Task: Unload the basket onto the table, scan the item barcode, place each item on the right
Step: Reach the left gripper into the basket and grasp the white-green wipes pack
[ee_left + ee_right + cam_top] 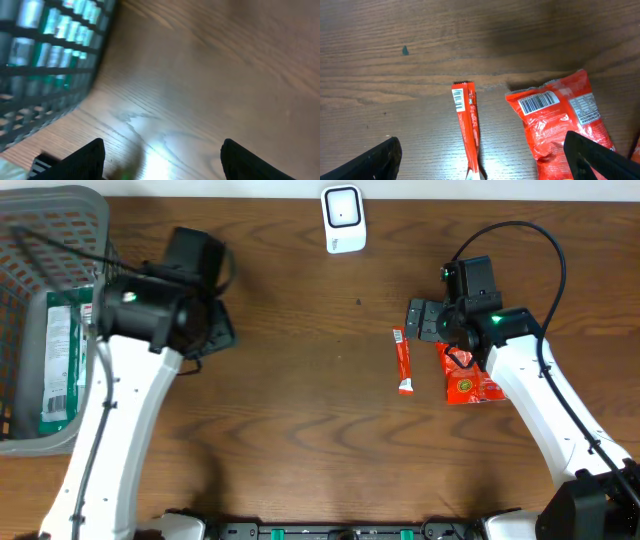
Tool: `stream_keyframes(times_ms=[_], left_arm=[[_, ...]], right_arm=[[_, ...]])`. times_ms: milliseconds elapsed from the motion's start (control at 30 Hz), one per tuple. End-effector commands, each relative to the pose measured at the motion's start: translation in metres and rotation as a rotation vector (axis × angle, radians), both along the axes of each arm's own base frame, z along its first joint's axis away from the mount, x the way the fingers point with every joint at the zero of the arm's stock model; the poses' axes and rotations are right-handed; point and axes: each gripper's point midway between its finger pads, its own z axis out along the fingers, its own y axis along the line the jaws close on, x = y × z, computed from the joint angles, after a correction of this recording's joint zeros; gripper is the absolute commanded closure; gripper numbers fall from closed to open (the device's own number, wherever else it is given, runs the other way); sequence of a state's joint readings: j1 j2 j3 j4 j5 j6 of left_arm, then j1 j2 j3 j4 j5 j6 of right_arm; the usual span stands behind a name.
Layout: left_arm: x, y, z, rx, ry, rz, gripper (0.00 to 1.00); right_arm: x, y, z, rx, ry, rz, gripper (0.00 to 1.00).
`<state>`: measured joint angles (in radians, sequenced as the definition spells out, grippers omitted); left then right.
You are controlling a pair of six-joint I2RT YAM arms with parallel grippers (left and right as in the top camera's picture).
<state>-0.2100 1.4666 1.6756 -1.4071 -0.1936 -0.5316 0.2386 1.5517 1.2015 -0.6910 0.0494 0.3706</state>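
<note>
One basket [60,198] holding a green packet [60,365]; red stick [403,362], red bag [470,383], scanner [343,218] on bench [300,430]; left pincer [162,160], right pincer [485,161] spread, empty.

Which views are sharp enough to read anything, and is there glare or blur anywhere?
Left wrist: soft throughout, basket mesh smeared, a bright glare patch on the table low centre. Right wrist: crisp, barcodes on the red pouch and stick packet resolved. Overhead: sharp except the motion-blurred left arm, evenly lit.

Perhaps a mock shop checkout: white scanner [343,219], grey basket [70,220], barcoded red snack bag [555,125], wooden table [300,430].
</note>
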Motion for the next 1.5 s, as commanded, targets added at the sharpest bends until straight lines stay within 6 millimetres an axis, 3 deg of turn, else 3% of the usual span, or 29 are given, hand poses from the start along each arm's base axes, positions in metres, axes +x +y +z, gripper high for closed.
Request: stream_keyframes(times_ms=[0,133,267,433,567,667,767,900,1067,1167,1467], left_arm=[[-0.018,0.028,0.022,-0.018,-0.076,0.113,0.26],[-0.041,0.047,0.028,-0.022,-0.064,0.181,0.26],[-0.067,0.063,0.033,-0.021,-0.049,0.275,0.33],[-0.086,0.077,0.045,-0.029,-0.113,0.351,0.33],[-0.096,0.08,0.04,-0.032,-0.097,0.374,0.34],[-0.104,0.066,0.024,-0.09,-0.013,0.33,0.41],[-0.109,0.059,0.005,-0.108,0.065,0.268,0.46],[-0.112,0.081,-0.003,0.012,0.086,0.326,0.47],[-0.112,0.105,0.005,0.13,0.031,0.451,0.47],[-0.105,0.107,0.007,0.136,-0.001,0.454,0.46],[-0.107,0.124,0.009,0.185,-0.002,0.525,0.46]], right_arm=[[0.002,-0.003,0.0,-0.018,-0.003,0.002,0.01],[0.002,-0.003,0.0,-0.017,-0.003,0.002,0.01],[0.002,-0.003,0.0,-0.017,-0.002,0.002,0.01],[0.002,-0.003,0.0,-0.017,-0.003,0.002,0.01],[0.002,-0.003,0.0,-0.018,-0.002,0.002,0.01],[0.002,-0.003,0.0,-0.017,-0.002,0.002,0.01],[0.002,-0.003,0.0,-0.017,-0.003,0.002,0.01],[0.002,-0.003,0.0,-0.017,-0.003,0.002,0.01],[0.002,-0.003,0.0,-0.017,-0.003,0.002,0.01],[0.002,-0.003,0.0,-0.017,-0.002,0.002,0.01],[0.002,-0.003,0.0,-0.017,-0.003,0.002,0.01]])
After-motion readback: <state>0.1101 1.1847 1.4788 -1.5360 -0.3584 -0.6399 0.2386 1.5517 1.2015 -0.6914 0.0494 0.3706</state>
